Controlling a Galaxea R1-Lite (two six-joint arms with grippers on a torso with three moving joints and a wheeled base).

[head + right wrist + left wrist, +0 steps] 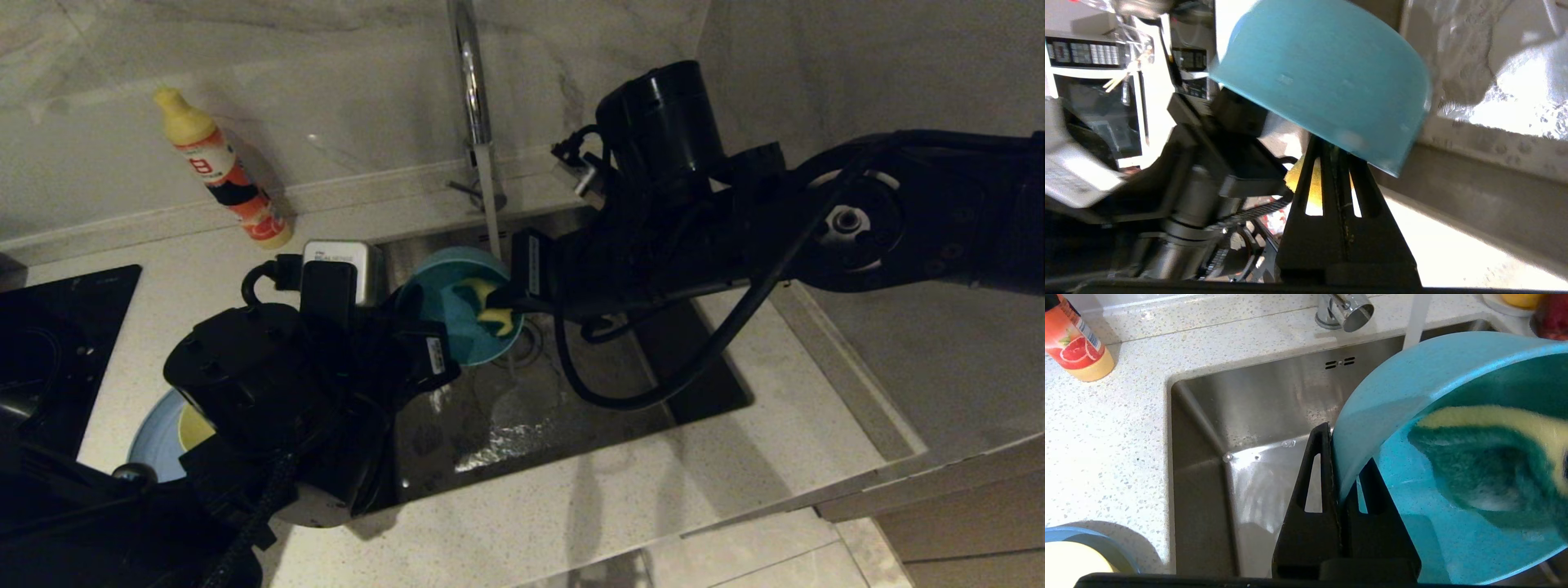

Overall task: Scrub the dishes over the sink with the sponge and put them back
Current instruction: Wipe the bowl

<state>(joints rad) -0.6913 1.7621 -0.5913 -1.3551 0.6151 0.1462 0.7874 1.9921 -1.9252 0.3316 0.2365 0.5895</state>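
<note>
Over the sink (702,359), we hold the teal bowl (453,302) tipped on edge, its rim pinched in the left claw (1337,490). The right claw (510,302), clenched on the sponge (490,306), presses it inside the bowl. We should keep the rim grip firm, sweep the scouring side around the whole inner wall, and stay in front of the faucet's stream (490,204).

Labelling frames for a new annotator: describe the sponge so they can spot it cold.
Start at the steel sink under the chrome faucet. Above it the left gripper pinches the rim of a tilted teal bowl. The sponge is pressed inside that bowl by the right gripper: yellow foam with a dark green scouring face, unlike the yellow-capped bottle on the counter.
</note>
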